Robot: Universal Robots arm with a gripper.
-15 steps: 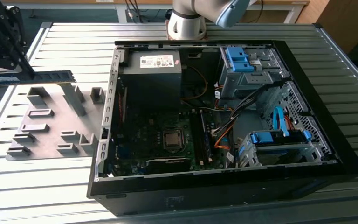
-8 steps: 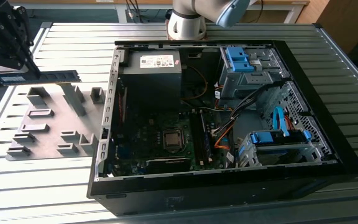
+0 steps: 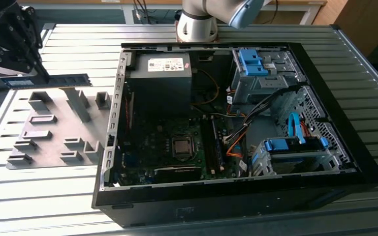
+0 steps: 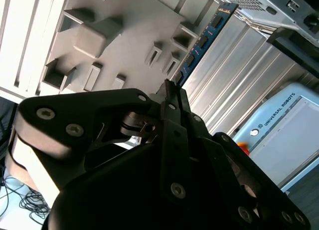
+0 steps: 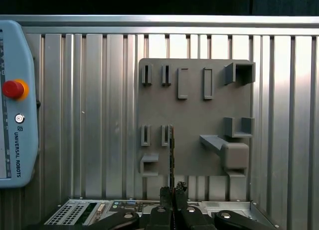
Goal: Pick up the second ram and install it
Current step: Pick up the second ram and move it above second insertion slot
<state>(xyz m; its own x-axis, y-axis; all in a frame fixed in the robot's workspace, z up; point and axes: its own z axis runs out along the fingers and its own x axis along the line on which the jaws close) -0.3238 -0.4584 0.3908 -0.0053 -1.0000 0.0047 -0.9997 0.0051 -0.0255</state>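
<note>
The second ram point(image 3: 57, 79) is a long blue-green stick, and my black gripper point(image 3: 45, 75) is shut on it near its middle. It hangs level over the far edge of the grey fixture plate point(image 3: 51, 147), at the exterior view's left. In the second wrist view the ram point(image 4: 204, 40) runs out beyond the gripper point(image 4: 172, 86) with its dark chips showing. In the first wrist view I see the ram point(image 5: 172, 150) edge-on, rising from between the fingers point(image 5: 166, 195) in front of the plate point(image 5: 194, 115). The long black motherboard slots point(image 3: 213, 145) lie inside the open computer case.
The open computer case point(image 3: 346, 162) lies on the slatted metal table, with a power supply point(image 3: 163, 73), blue drive cages point(image 3: 294, 147) and loose cables inside. Grey blocks stand up from the fixture plate. A teach pendant point(image 5: 17, 105) with a red button lies beside the plate.
</note>
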